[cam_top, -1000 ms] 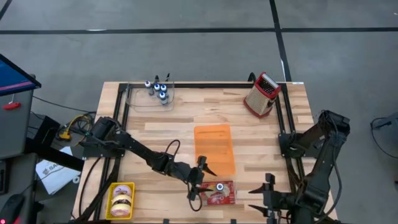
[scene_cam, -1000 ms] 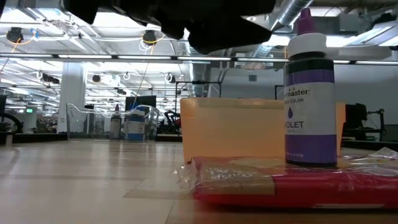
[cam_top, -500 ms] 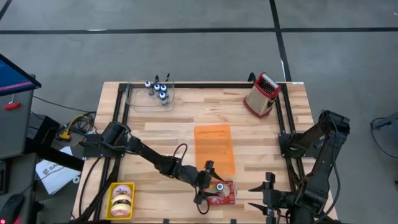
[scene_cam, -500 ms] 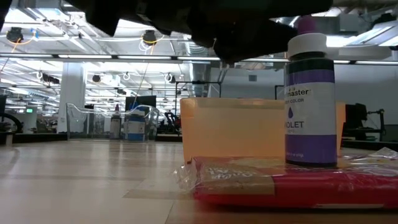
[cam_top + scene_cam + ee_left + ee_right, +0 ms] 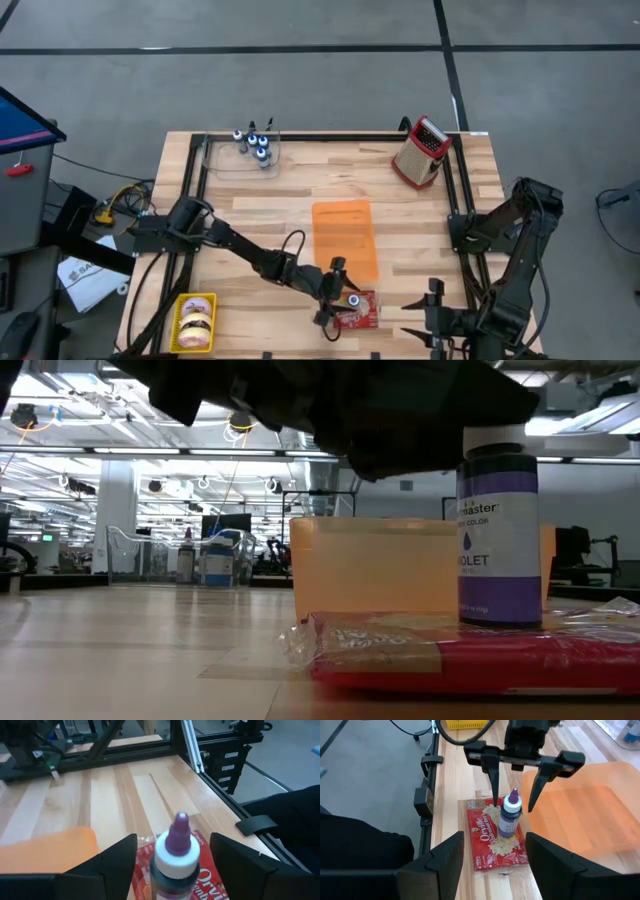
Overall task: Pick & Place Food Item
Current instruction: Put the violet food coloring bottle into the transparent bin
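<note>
Popcorn packet (image 5: pixel 495 840): flat, crinkly red plastic.

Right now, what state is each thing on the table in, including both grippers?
Violet bottle: upright on the popcorn packet, cap on.
Popcorn packet: flat, sealed, near the table's front edge.
Orange tray: flat, nothing in it.
Grater: upright at the far right corner.
Left gripper: open, fingers either side of the bottle, not yet gripping.
Right gripper: open, waiting at the front right.
</note>
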Robot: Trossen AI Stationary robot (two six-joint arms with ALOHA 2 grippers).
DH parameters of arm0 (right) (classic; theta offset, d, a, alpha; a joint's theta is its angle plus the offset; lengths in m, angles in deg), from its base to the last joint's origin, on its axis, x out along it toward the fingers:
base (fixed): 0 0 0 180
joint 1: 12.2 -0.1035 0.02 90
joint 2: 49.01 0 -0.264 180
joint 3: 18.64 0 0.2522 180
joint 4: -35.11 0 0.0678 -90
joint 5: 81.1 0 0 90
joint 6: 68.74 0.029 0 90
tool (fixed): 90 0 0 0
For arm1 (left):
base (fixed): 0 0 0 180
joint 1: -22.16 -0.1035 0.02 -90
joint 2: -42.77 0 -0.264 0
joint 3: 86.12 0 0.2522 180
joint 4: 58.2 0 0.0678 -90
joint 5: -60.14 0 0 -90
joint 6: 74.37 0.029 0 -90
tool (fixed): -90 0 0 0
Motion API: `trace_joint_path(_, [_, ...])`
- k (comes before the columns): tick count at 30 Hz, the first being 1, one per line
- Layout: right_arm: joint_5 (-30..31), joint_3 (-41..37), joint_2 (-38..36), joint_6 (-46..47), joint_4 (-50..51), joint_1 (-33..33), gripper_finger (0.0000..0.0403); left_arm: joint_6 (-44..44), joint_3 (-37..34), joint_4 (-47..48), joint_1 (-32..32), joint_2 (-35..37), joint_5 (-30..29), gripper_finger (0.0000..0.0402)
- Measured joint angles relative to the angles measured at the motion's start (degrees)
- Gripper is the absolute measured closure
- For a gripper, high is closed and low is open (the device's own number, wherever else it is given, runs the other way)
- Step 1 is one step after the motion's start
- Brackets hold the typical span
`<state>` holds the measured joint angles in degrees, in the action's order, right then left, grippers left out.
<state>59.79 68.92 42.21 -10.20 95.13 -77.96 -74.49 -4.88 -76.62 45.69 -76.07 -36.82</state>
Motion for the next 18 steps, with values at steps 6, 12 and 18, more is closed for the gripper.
trace_joint_path(6, [0.14, 0.00, 0.00, 0.00, -0.04, -0.18, 0.0198, -0.30, -0.07, -0.50, 0.11, -0.95, 0.39, 0.0167])
trace_joint_path(12, [0.15, 0.00, 0.00, 0.02, -0.04, -0.24, 0.0198, -0.24, -0.07, -2.11, 0.06, -0.79, 1.30, 0.0179])
trace_joint_path(18, [0.13, 0.00, 0.00, 0.44, -0.04, -0.30, 0.0198, -0.35, -0.06, -1.87, -0.07, -0.77, 1.33, 0.0199])
